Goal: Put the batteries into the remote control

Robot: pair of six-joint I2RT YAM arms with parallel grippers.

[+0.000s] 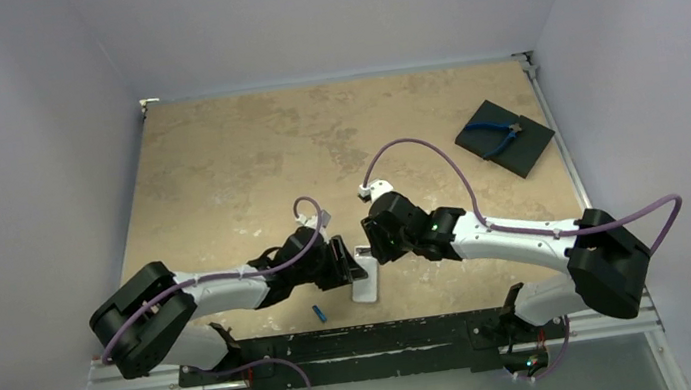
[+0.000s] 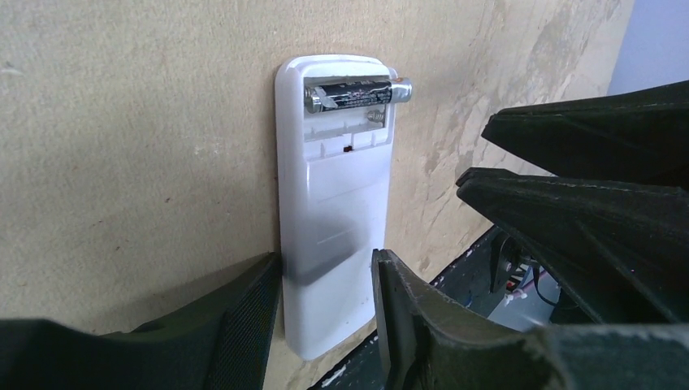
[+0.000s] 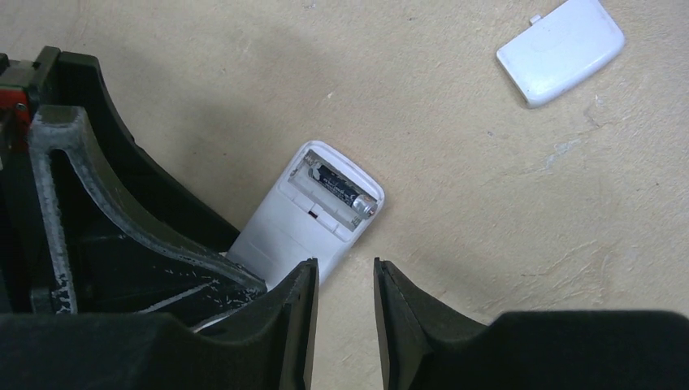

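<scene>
Remote control (image 2: 333, 211) is lying back-up near the front edge of the table (image 1: 217, 171), between the two arms, with its battery bay uncovered at the far end. The left gripper (image 2: 325, 260) is held partly open over the remote's left side, not gripping it. The right gripper (image 3: 345, 264) is hanging just beside the bay end with its fingers partly spread, nothing sitting between them and bare tabletop showing through the gap. The table is showing a mottled tan surface, and plain pale grey walls (image 1: 298, 20) are closing it in on three sides. A black pad (image 1: 529, 147) is resting at the far right corner, well apart from the arms, and blue-handled pliers (image 1: 493, 131) are lying on it. A white cover (image 3: 561, 50) is lying loose on the table, apart from the remote. The dark battery (image 2: 357, 93) is sitting crosswise in the bay, one metal end sticking out past the remote's side edge. The blue battery (image 1: 319, 311) is lying on the table near the remote, beneath the left arm's wrist.
</scene>
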